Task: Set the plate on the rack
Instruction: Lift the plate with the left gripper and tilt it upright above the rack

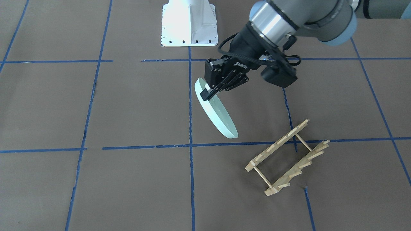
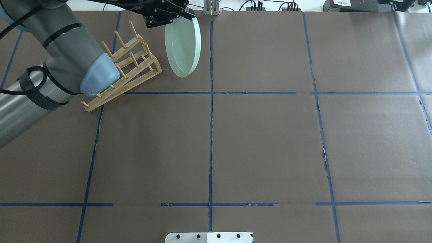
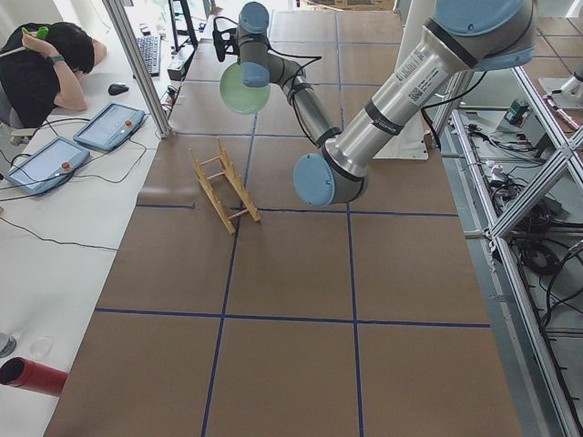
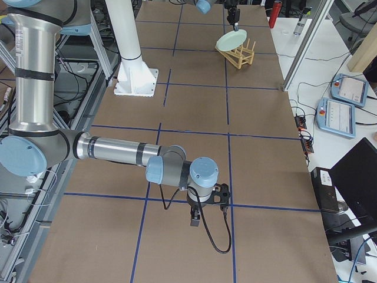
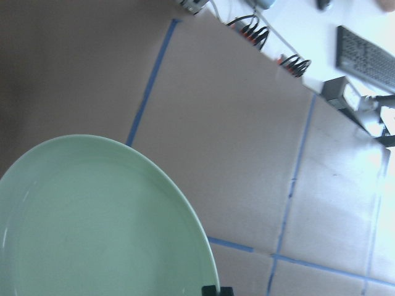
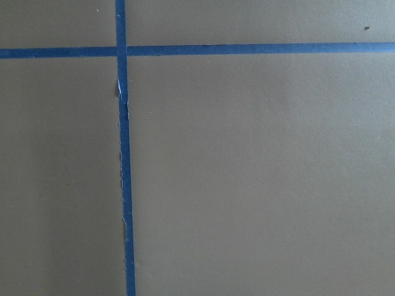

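Frontally, shows the left gripper [image 1: 208,92] pinched narrowly onto the upper rim of the plate [image 1: 220,114], holding it clear of the tabletop [image 1: 128,112] and tilted steeply, almost on edge. Puts the rack [image 1: 278,144] flat on the tabletop, near the plate's lower edge but apart from it, with its pegs slanting. From overhead, places both close to the far edge and toward the far left corner, the plate just beside the rack on the side nearer the middle, its inner face in sight. From the left end, shows the plate hanging in the air beyond the rack, gripped at the top by the near arm's long reach. From the right end, finds the right gripper [image 4: 195,219] low over the tabletop toward the near end, well apart from plate and rack; cannot tell there whether closed or spread. Through the left wrist camera, fills the lower left with the plate's pale green inner face, with a dark fingertip [image 5: 210,290] at the rim along the bottom. Through the right wrist camera, gives only brown tabletop crossed by blue tape [image 6: 123,185].
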Robot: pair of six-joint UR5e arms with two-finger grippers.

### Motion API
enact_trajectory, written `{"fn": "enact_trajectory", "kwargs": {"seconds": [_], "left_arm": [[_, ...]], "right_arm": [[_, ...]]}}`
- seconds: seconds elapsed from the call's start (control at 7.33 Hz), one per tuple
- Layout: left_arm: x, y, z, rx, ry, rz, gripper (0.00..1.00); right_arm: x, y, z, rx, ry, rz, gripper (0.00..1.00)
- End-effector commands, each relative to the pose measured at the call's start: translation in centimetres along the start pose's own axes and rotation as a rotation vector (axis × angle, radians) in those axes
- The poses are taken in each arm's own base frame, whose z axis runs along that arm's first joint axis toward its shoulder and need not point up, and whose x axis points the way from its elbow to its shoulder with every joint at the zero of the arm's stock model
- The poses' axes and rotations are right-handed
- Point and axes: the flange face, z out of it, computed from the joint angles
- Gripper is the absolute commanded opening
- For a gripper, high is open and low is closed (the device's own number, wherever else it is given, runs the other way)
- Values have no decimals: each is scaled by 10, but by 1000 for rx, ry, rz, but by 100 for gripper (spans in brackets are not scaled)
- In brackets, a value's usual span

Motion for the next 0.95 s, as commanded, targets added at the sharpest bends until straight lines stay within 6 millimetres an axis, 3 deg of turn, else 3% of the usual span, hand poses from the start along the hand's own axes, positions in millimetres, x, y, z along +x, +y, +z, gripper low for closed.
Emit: {"fn": "enact_trajectory", "kwargs": {"seconds": [0.0, 0.27, 0.55, 0.68, 0.82], "left_arm": [[-27, -31, -55, 9, 213, -17, 0], [-81, -88, -72, 101, 341, -52, 0], [-155, -103, -80, 134, 345, -64, 0], [-179, -110, -82, 162, 341, -77, 0], [-188, -115, -78, 169, 325, -90, 0]], "right_arm": [[1, 0, 0, 0, 0, 1, 100], [0, 0, 1, -1, 0, 0, 100], [1, 0, 0, 0, 0, 1, 100], [1, 0, 0, 0, 0, 1, 100], [1, 0, 0, 0, 0, 1, 100]]}}
